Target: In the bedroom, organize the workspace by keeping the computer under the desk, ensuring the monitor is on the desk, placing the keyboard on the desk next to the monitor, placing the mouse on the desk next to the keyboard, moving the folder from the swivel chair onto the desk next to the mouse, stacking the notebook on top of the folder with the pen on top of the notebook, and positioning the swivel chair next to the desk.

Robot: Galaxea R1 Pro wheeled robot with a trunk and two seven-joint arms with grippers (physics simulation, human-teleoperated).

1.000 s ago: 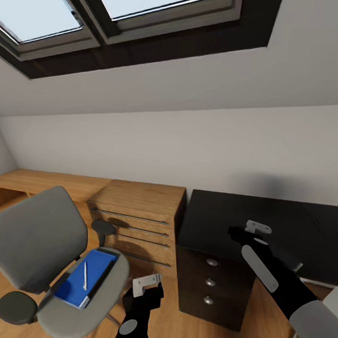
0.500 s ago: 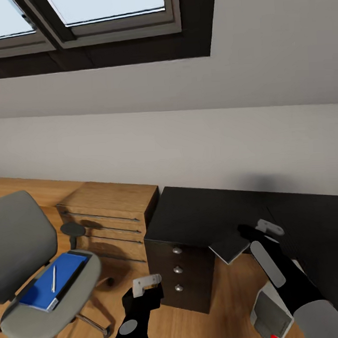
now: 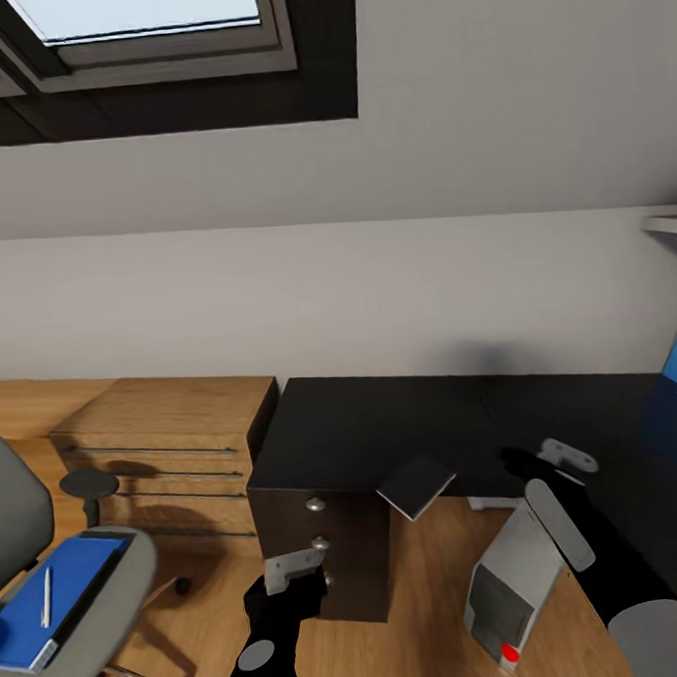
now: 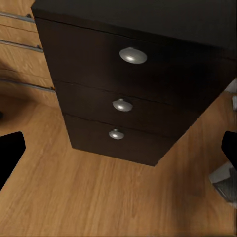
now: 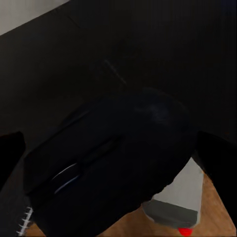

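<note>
Looking down from the head over the desk; left wrist close on the same desk's drawers.

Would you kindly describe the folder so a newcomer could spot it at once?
Start at the swivel chair standing left of the light wooden drawer chest. On its grey seat lies the folder, flat and rectangular. It is the bright blue thing there, with a thin white pen resting on top.
</note>
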